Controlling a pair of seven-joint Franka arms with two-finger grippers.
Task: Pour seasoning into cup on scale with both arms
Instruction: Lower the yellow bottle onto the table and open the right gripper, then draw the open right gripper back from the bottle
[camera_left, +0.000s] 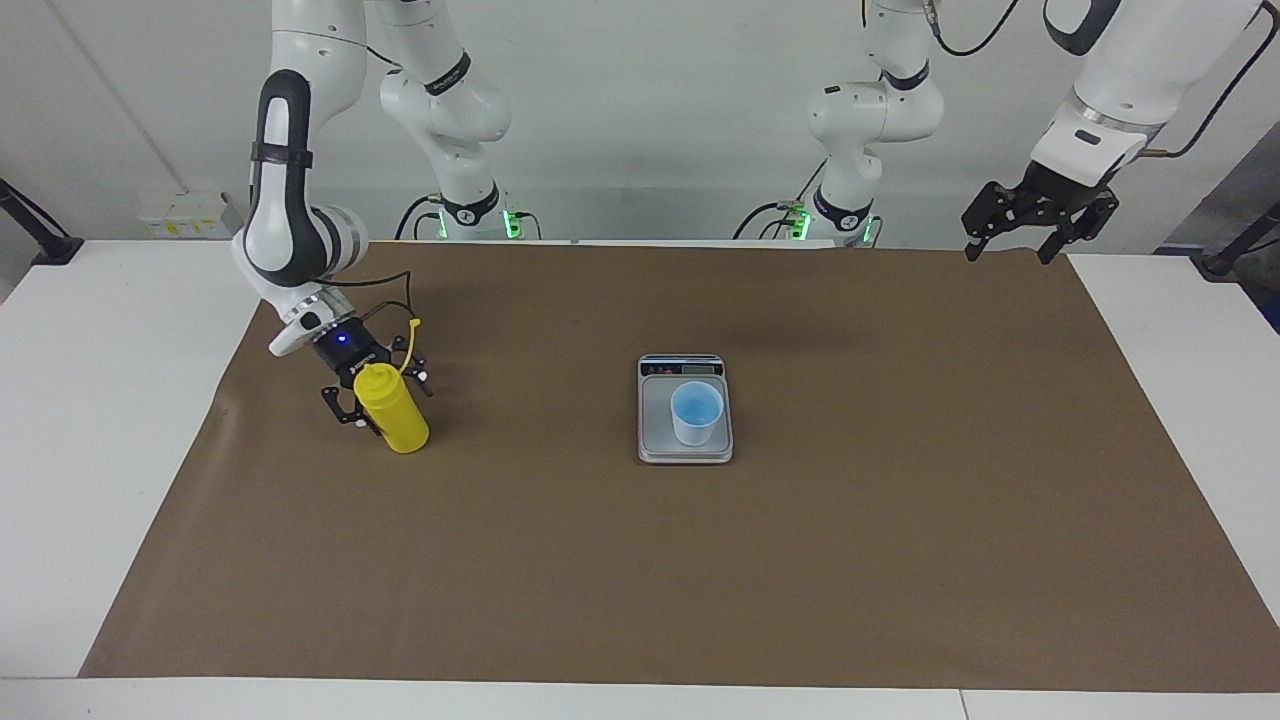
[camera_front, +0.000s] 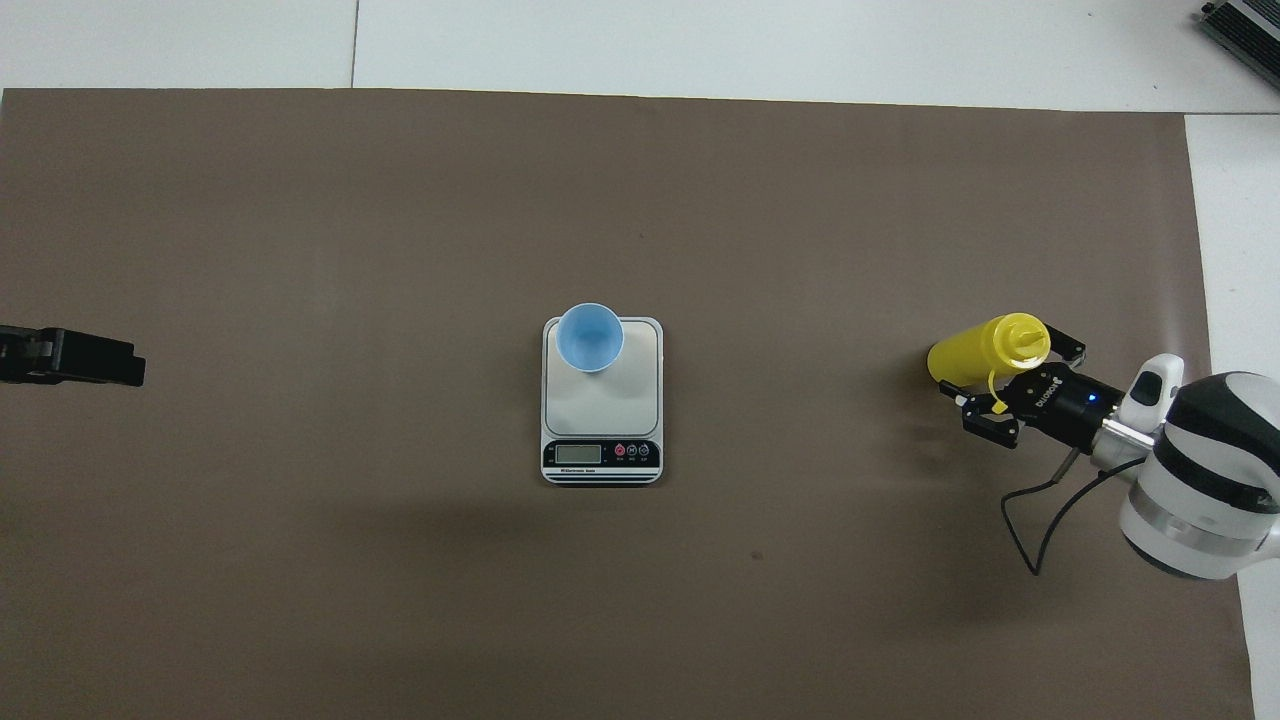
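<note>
The yellow seasoning bottle (camera_left: 396, 415) (camera_front: 972, 353) stands on the brown mat toward the right arm's end of the table, its cap strap sticking up. My right gripper (camera_left: 383, 398) (camera_front: 1012, 378) is open, one finger on each side of the bottle's upper part. In the middle of the mat lies the silver-grey scale (camera_left: 655, 440) (camera_front: 600, 400), display edge toward the robots. The light-blue cup (camera_left: 696, 412) (camera_front: 590, 337) stands upright on its plate. My left gripper (camera_left: 1008, 248) (camera_front: 130, 368) waits open in the air over the mat's edge at the left arm's end.
The brown mat (camera_left: 900, 520) covers most of the white table (camera_left: 100, 400). A black cable (camera_front: 1040, 510) loops from the right wrist over the mat. Two more white arms (camera_left: 870, 110) stand at the wall, away from the mat.
</note>
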